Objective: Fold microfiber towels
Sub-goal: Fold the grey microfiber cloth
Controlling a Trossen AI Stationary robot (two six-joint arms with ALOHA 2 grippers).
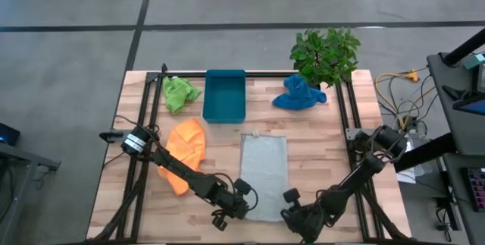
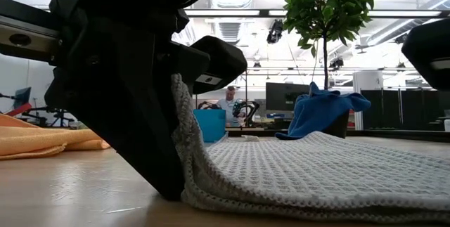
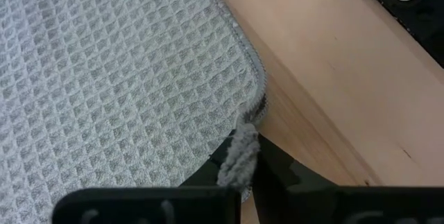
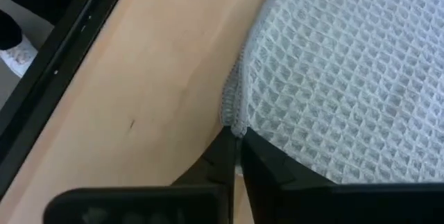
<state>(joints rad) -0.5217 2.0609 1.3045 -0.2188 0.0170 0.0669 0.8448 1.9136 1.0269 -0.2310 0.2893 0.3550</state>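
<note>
Lab: monitors (image 2: 286, 98), ceiling lights, concrete floor (image 1: 68, 55).

Wooden table (image 1: 326, 146) of light planks, with a dark metal frame along both sides. Lying directly on it: grey towel (image 1: 263, 173) spread flat at centre front; orange towel (image 1: 187, 152) crumpled just to its left; lime green towel (image 1: 179, 92) bunched at the far left; teal tray (image 1: 224, 95) beside that; blue towel (image 1: 298, 95) heaped far right, next to a potted plant (image 1: 326, 54).

grey towel (image 1: 264, 171) flat, left tool (image 1: 239, 202), right tool (image 1: 292, 208) at near corners
</note>
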